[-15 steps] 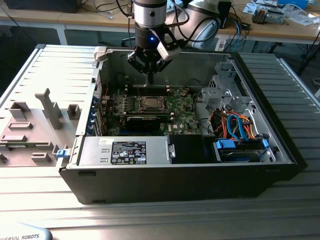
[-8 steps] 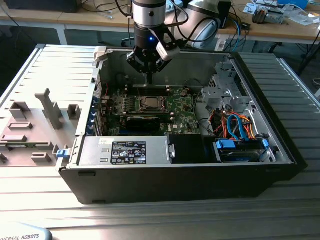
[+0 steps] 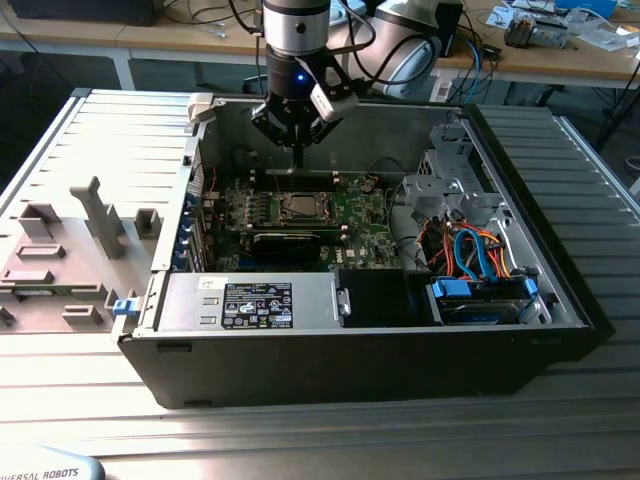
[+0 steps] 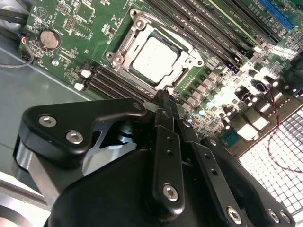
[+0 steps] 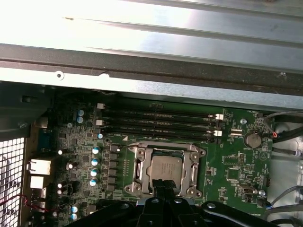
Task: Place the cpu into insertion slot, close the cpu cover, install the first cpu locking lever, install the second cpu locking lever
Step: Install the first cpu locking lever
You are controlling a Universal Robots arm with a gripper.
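Above the green board I hold the pincer (image 4: 163, 97) closed and empty, its tips beside the slot (image 4: 156, 56) where the chip (image 4: 154, 59) sits under the lowered cover (image 5: 194, 166), so I judge the levers remain.

Probably a robotics lab: open computer case (image 3: 400, 330) on bench, cluttered desks (image 3: 560, 50) behind

The open case (image 3: 360, 330) is seen whole from above and in front in the exterior view. The socket (image 4: 154, 59) is seen close from above in both wrist views.
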